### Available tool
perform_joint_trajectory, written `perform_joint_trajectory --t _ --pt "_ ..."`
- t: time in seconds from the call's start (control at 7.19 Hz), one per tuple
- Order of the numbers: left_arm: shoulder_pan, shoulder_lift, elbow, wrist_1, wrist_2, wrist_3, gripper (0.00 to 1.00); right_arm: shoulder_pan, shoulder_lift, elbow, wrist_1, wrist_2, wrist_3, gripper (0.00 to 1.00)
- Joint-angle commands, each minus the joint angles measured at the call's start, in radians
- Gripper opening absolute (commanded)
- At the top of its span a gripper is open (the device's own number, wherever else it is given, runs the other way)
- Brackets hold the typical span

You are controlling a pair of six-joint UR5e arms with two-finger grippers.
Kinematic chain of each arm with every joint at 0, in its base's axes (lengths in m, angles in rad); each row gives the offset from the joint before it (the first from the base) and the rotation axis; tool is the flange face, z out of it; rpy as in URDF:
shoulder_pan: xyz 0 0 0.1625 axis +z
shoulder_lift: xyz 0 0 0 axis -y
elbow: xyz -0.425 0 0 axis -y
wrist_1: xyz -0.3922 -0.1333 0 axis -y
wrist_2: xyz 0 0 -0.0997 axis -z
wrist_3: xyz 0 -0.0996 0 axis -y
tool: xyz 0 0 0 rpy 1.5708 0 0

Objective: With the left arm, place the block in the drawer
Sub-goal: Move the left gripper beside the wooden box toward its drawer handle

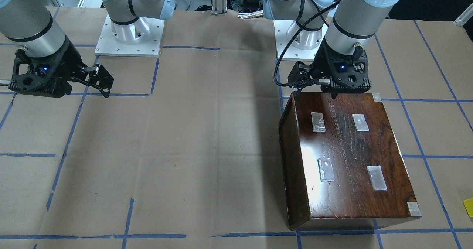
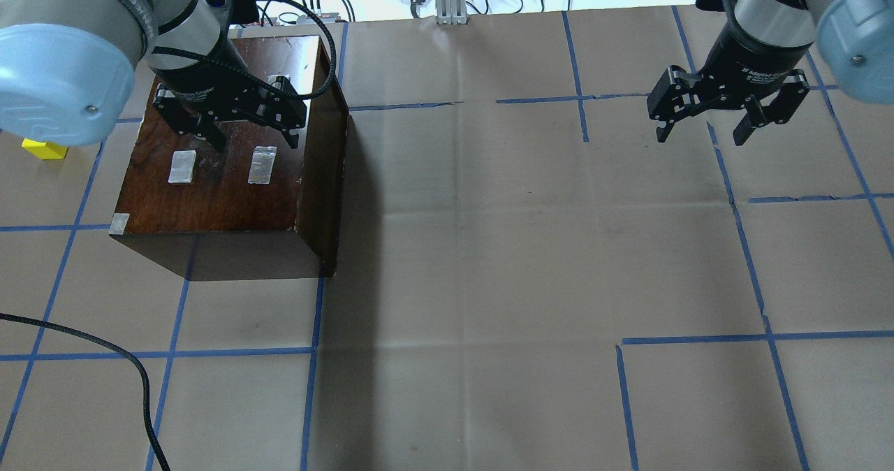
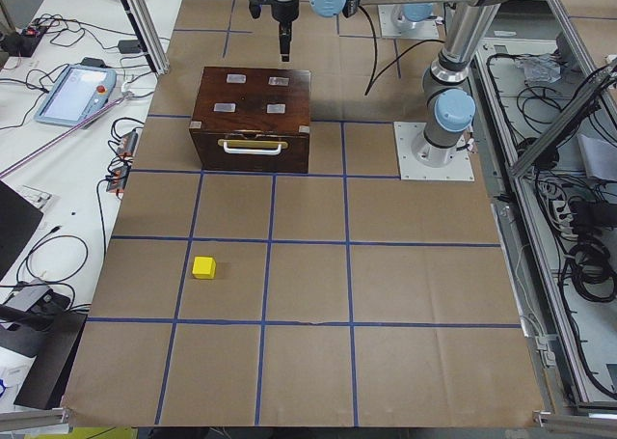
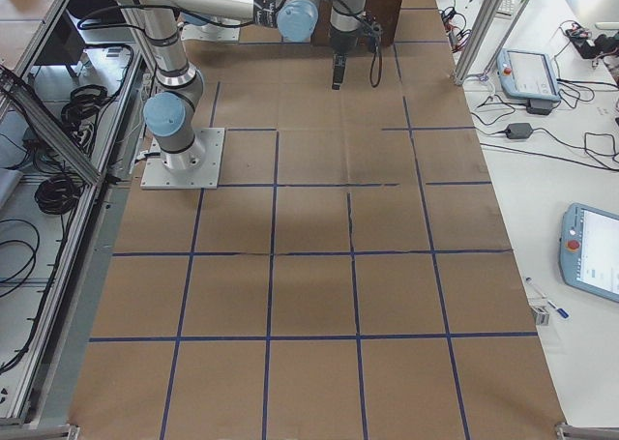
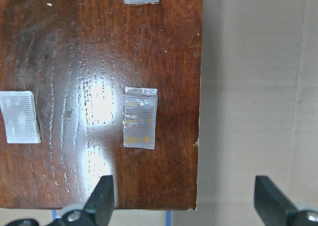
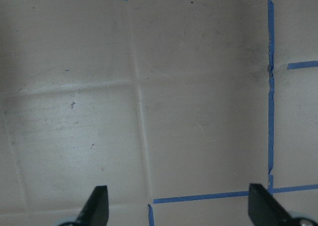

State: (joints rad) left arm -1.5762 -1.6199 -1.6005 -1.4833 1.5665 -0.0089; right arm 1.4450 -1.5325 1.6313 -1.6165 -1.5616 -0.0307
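While the left gripper point(image 2: 253, 138) is held open and empty above the box point(image 1: 351, 160), the block point(image 3: 203, 266) is seen well apart on the table point(image 2: 489, 247); placement could be blocked by the shut drawer point(image 3: 253, 151).

One block point(image 3: 203, 266), one box point(image 3: 253, 111), six tape patches point(image 1: 326, 169), two grippers point(image 2: 255, 140) point(image 2: 700, 136).

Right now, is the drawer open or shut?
Shut. In the left side view the drawer front sits flush with the box; no tray sticks out.
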Motion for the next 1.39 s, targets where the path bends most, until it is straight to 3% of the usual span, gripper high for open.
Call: perform_joint_trajectory --t 0.0,0.42,0.7,1.11,1.25 --pt "0.016 0.001 0.017 -0.002 0.0 0.007 1.0 0.0 0.0 0.001 0.0 0.0 0.0 1.0" --pt "0.108 0.002 0.022 -0.003 -0.006 0.013 1.0 0.0 0.0 0.001 0.0 0.0 0.0 1.0" --pt "0.23 -0.012 0.025 0.0 -0.003 0.17 1.0 0.0 0.0 0.001 0.0 0.0 0.0 1.0" --pt "0.454 -0.119 0.103 0.008 -0.031 0.349 1.0 0.0 0.0 0.001 0.0 0.0 0.0 1.0" --pt "0.506 -0.156 0.146 0.003 -0.096 0.369 1.0 0.0 0.0 0.001 0.0 0.0 0.0 1.0"
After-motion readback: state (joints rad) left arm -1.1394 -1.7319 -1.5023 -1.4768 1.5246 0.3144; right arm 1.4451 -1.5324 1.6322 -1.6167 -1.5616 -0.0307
